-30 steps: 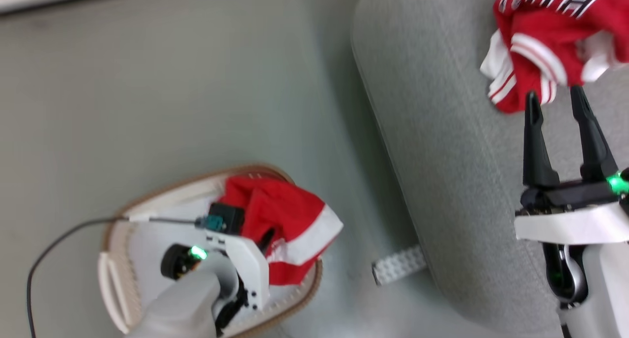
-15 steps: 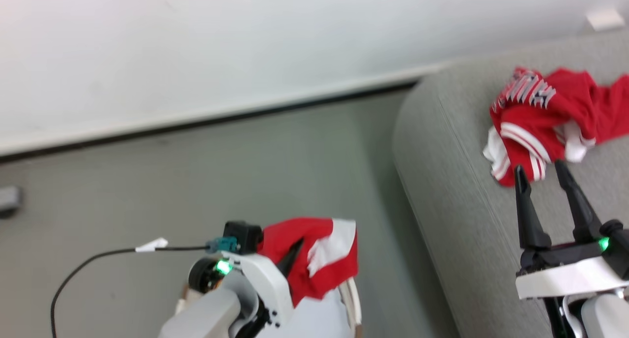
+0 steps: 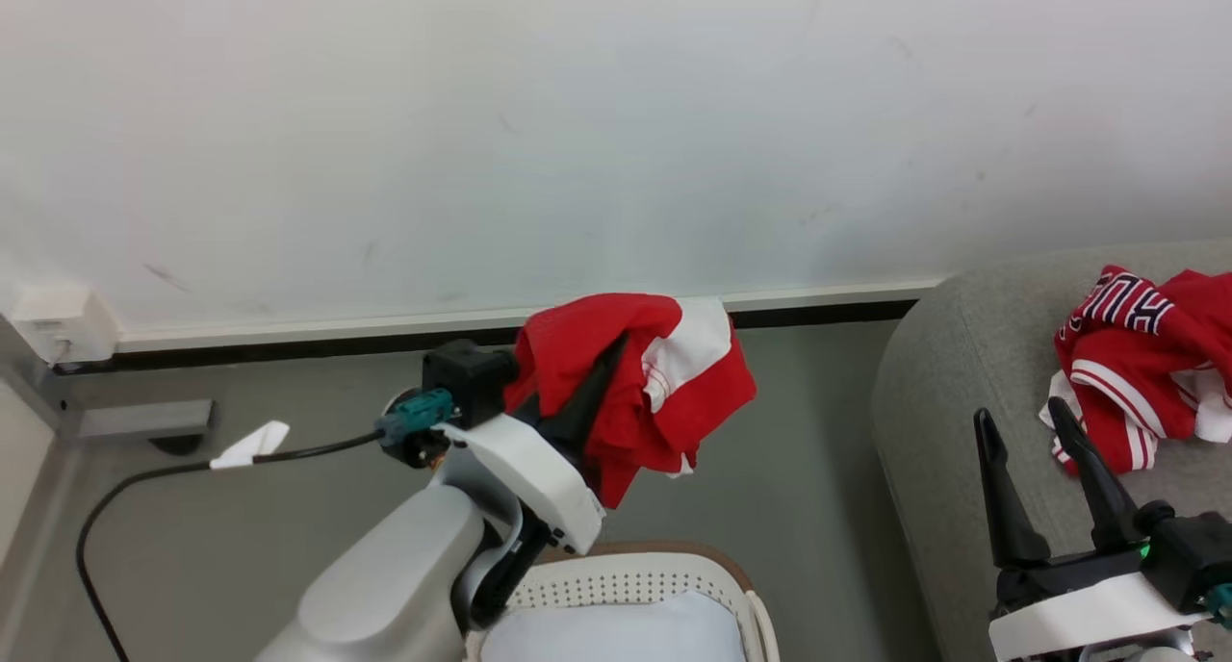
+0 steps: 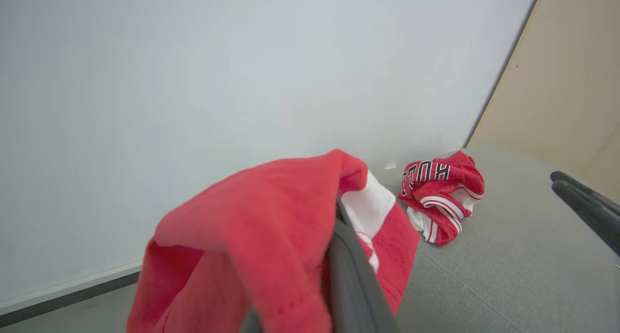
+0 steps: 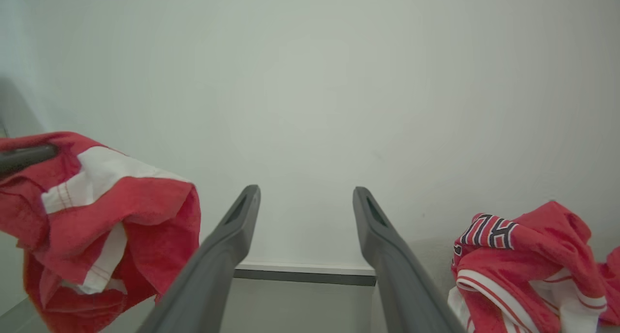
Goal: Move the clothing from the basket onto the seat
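My left gripper [image 3: 616,356] is shut on a red garment with a white band [image 3: 664,393], holding it in the air above the white perforated basket [image 3: 664,573]. The basket shows its brown rim and a pale bottom. In the left wrist view the cloth [image 4: 261,236] drapes over my dark finger [image 4: 351,265]. A second red garment with block lettering [image 3: 1145,354] lies crumpled on the grey seat [image 3: 929,431] at the right. My right gripper [image 3: 1018,412] stands open just in front of it, holding nothing; its fingers [image 5: 242,217] spread wide in the right wrist view.
A white wall with a dark baseboard [image 3: 289,349] runs behind. A black cable [image 3: 144,479] trails from my left wrist over the grey floor [image 3: 808,489]. A grey box [image 3: 144,418] sits at the far left. A beige panel [image 4: 571,81] borders the seat.
My left gripper has lifted the red garment out of the basket and up, a little toward the seat. The head view has tilted up. The right gripper stays open by the lettered garment.
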